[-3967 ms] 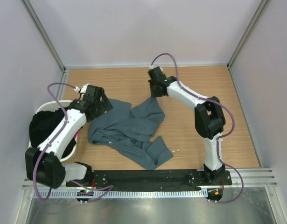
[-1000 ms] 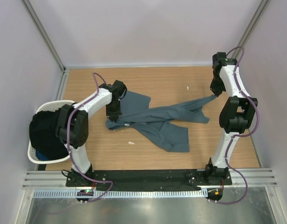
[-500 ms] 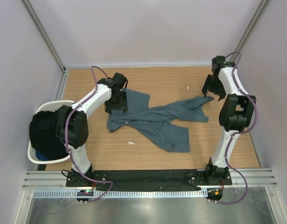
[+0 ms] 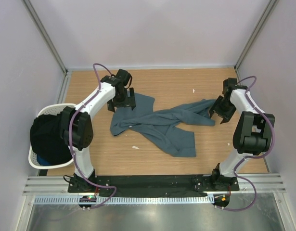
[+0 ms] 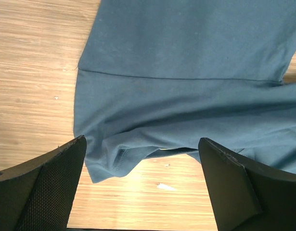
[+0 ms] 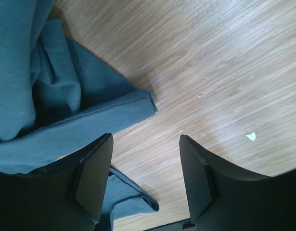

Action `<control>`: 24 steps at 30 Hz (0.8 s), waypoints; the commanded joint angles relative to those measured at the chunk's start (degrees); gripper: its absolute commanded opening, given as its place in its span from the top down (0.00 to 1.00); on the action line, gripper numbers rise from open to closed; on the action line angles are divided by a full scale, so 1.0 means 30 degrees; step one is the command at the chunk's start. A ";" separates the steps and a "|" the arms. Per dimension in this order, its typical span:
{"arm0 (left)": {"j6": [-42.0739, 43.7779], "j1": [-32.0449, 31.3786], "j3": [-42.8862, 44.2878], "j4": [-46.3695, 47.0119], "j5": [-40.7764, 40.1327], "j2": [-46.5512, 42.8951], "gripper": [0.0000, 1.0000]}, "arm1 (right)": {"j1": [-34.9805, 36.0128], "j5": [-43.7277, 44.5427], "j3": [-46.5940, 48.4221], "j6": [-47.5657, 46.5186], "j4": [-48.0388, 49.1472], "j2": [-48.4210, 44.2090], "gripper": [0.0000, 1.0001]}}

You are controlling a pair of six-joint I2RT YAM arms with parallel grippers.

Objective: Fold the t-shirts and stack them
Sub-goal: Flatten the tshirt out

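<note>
Centrally on the pale wood-grain counter (image 4: 186, 86) lies one slate blue-grey cotton t-shirt (image 4: 160, 126). It is not yet flat. It is drawn out crosswise, twisted through the middle, with one panel trailing toward the near edge.

The left arm's black fingers (image 5: 46, 187) are spread wide above the shirt's far-left part, where a seam and a sleeve-like flap show, and they hold nothing. The right arm's black fingers (image 6: 92, 175) are likewise parted and empty, poised over the folded hem at the shirt's right end.

The step in hand appears to be spreading the shirt before any fold. It is done well by:
- bringing each pair of fingers down onto an outer edge;
- pinching hem rather than bunched middle;
- drawing the two ends apart, low over the counter, so the twist opens.

A grip through several layers would likely keep the creases in.

Count: one shirt on the counter, two arms, and one white plastic laundry basket (image 4: 50, 109) at the left. The basket holds dark clothing (image 4: 46, 139) whose number cannot be told.
</note>
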 commanded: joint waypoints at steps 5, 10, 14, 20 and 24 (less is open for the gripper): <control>-0.0244 0.0533 -0.0186 0.0079 -0.0090 -0.0937 0.00 | 0.0032 -0.0575 -0.1050 0.0653 0.3197 0.0813 0.40; -0.0332 0.0884 -0.0570 -0.0008 -0.0178 -0.1407 0.00 | 0.0032 -0.0398 -0.1023 0.0652 0.3696 0.1664 0.44; -0.0274 0.1031 -0.0599 -0.0126 -0.0237 -0.1495 0.00 | 0.0032 -0.0106 -0.1110 0.0711 0.3697 0.1782 0.47; -0.0098 0.1295 -0.0219 -0.0330 -0.0061 -0.1291 0.00 | 0.0032 -0.0135 -0.1520 0.1033 0.4106 0.1752 0.55; -0.0068 0.1558 0.0045 -0.0419 0.0203 -0.1261 0.00 | 0.0061 -0.0223 -0.2018 0.1385 0.4516 0.1635 0.57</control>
